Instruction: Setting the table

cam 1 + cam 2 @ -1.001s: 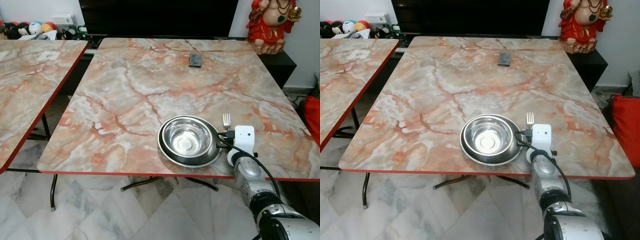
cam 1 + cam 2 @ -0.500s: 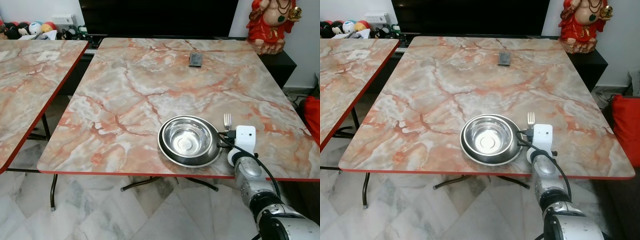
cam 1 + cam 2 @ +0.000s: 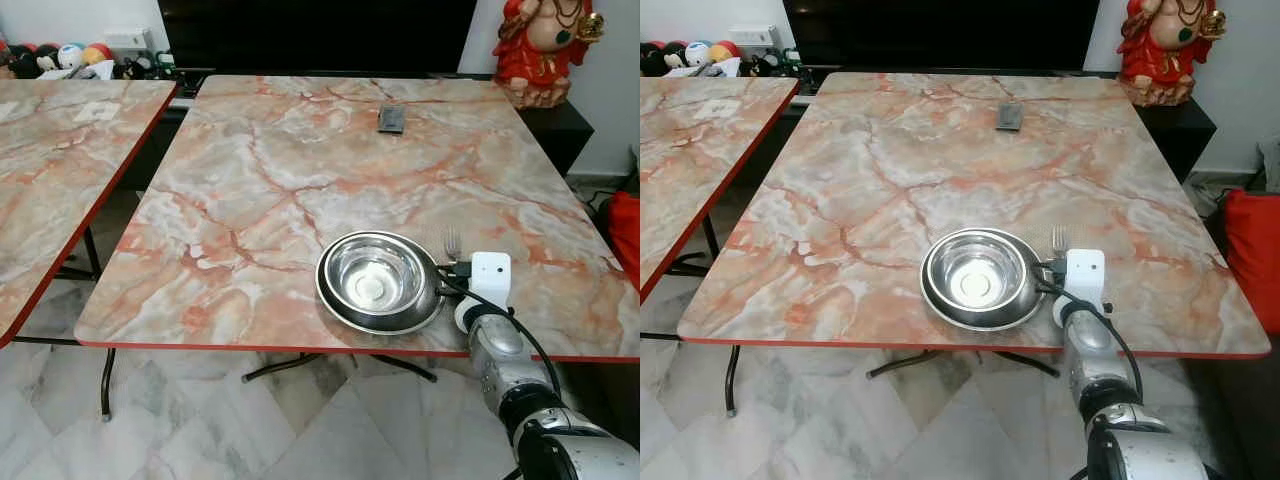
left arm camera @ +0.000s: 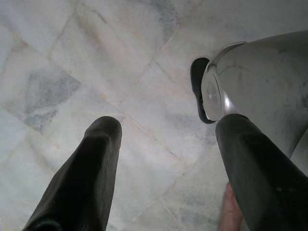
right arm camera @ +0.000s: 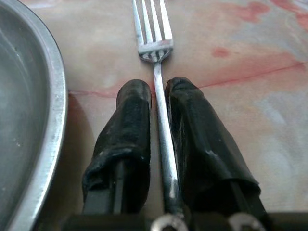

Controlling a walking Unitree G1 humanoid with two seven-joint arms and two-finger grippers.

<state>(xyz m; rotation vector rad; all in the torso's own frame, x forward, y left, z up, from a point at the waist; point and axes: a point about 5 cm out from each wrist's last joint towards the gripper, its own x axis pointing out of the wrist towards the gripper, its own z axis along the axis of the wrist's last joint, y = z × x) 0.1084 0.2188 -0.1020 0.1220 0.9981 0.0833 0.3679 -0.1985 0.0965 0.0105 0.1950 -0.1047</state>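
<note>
A steel bowl (image 3: 377,275) sits inside a shallow steel plate (image 3: 335,305) near the front edge of the marble table (image 3: 300,170). Just right of the plate lies a silver fork (image 5: 153,26), its tines pointing toward the far side of the table. My right gripper (image 5: 157,89) is slightly open around the fork's handle, low over the tabletop, with the plate's rim (image 5: 50,96) close beside it. In the eye views the fork (image 3: 452,243) sticks out past the white wrist camera box (image 3: 489,280). My left gripper (image 4: 163,130) hangs open over the marble floor.
A dark flat device (image 3: 391,119) lies at the table's far side. A second marble table (image 3: 50,170) stands to the left across a narrow gap. A red statue (image 3: 545,45) stands at the back right, and a red cushion (image 3: 628,235) shows at the right edge.
The fork has dipped slightly toward the tabletop and looks dimmer and blurred now. Bowl and plate have not moved.
</note>
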